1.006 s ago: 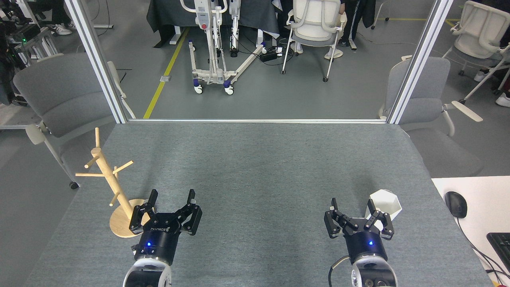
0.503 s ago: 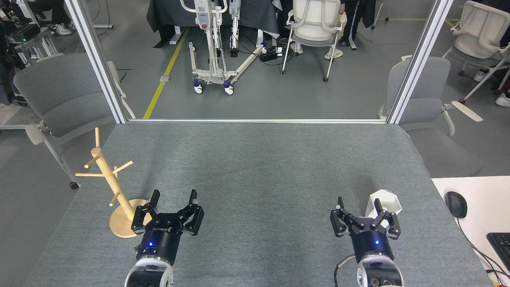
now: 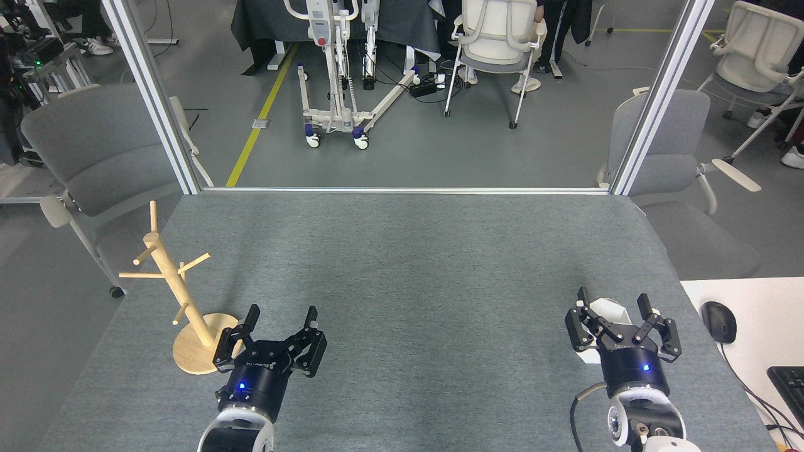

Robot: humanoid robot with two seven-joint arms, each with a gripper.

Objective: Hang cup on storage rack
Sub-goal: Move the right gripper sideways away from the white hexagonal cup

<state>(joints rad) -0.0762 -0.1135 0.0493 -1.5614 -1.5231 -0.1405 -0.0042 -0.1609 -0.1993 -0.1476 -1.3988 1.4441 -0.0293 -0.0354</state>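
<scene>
The white cup (image 3: pixel 608 308) stands at the table's right front, mostly covered by my right gripper (image 3: pixel 613 301). That gripper is open, its two fingers spread to either side of the cup's rim, hovering over it. The wooden storage rack (image 3: pixel 174 285) stands at the left front on its round base, post upright with bare pegs. My left gripper (image 3: pixel 281 314) is open just right of the rack's base, holding nothing.
A grey felt table (image 3: pixel 402 263) ends at a metal frame rail at the back. A white desk with a black mouse (image 3: pixel 718 321) and a keyboard corner adjoins on the right. Grey chairs flank the table.
My right gripper has moved right and a bit forward, from beside the cup's left to directly over it. The left gripper drifted slightly right. Cup and rack stayed put.
</scene>
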